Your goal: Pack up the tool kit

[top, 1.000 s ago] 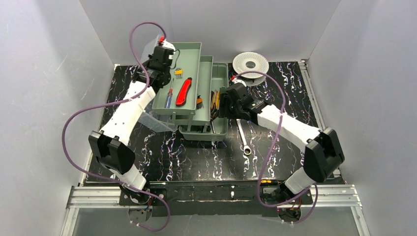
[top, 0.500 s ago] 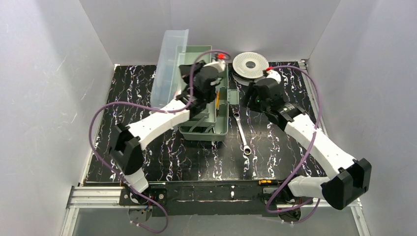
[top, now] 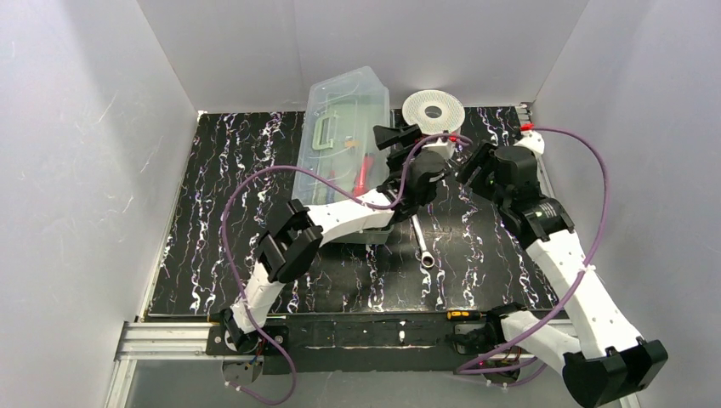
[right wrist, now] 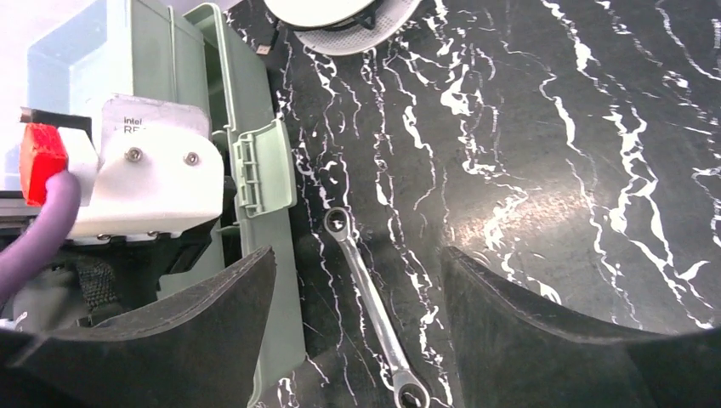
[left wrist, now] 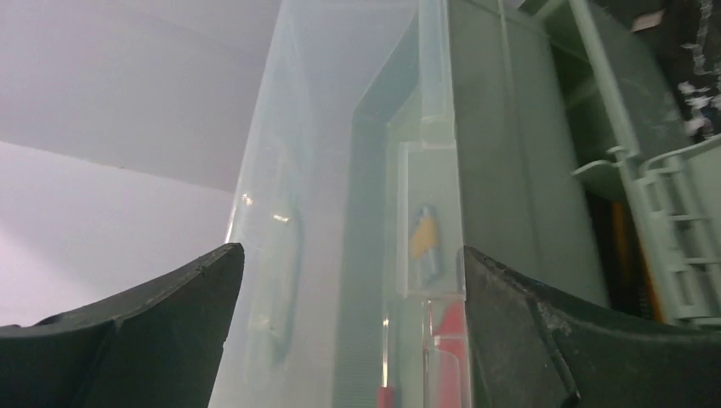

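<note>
The tool kit's clear lid is tilted over its pale green base, and a red-handled tool shows through it. My left gripper is at the box's right rear corner. In the left wrist view the left gripper is open wide, with the lid's edge between the jaws but not touched. My right gripper hangs open to the right of the box. Seen from its wrist, the right gripper is above a silver wrench that lies on the table beside the green base.
The wrench lies on the black marbled table just right of the box. A round white wire spool stands at the back, close to both grippers. The box's green latch hangs on its right side. White walls enclose the table.
The lid has come partway down from upright over the base and the trays have folded in. My left arm swung across to the box's right side and its gripper opened. The right arm drew back right.
</note>
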Controlling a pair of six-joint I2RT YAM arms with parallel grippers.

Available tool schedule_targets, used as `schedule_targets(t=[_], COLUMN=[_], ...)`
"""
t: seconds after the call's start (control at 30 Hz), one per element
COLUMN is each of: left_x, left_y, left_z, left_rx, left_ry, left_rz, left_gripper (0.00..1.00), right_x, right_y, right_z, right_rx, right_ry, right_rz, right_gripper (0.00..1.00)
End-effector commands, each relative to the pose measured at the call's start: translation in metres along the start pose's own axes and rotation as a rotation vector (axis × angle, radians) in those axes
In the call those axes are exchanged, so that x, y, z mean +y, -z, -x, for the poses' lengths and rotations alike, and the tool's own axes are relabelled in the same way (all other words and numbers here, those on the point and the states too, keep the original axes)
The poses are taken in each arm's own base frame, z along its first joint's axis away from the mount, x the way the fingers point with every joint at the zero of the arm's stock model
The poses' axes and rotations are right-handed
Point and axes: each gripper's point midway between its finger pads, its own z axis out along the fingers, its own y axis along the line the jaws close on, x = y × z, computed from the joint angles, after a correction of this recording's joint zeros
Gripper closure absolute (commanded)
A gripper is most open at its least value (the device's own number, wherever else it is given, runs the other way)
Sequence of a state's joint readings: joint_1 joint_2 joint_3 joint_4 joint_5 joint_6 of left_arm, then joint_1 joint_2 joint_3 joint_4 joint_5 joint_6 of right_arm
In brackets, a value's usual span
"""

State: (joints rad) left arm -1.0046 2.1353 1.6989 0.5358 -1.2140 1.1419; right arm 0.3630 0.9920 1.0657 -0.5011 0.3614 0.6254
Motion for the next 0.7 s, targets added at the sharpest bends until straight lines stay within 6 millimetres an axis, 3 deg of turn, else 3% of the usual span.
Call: schedule_targets(t=[0.0, 0.13, 0.27, 0.4, 0.53, 0.67], left_x=[0.026, 0.0, -0.002, 0.015, 0.041, 0.073], left_y=[0.019, 0.043, 0.065, 0.082, 0.077, 0.069], left_z=[0.028, 0.044, 0.061, 0.069, 0.055, 0.031], left_rx=[-0.028, -0.036, -0.044, -0.035, -0.005, 0.007], left_ry=[0.391, 0.617, 0.812, 1.045, 1.257, 1.421], left_rz=[-0.199, -0.493, -0.72, -0.999, -1.186, -1.271], left_gripper=[0.02, 0.02, 0.02, 0.02, 0.0, 0.01], right_x=[-0.022, -0.037, -0.044, -0.032, 0.0, 0.02], right_y=[0.007, 0.014, 0.022, 0.021, 0.017, 0.009], right_z=[0.004, 0.004, 0.004, -0.002, -0.017, -0.029], right_rx=[-0.047, -0.079, -0.103, -0.085, 0.001, 0.107], right_ry=[-0.024, -0.048, -0.049, -0.016, 0.034, 0.034], right_rz=[-0.062, -0.094, -0.097, -0.006, 0.174, 0.245], right_gripper=[0.21, 0.21, 0.21, 0.22, 0.22, 0.23])
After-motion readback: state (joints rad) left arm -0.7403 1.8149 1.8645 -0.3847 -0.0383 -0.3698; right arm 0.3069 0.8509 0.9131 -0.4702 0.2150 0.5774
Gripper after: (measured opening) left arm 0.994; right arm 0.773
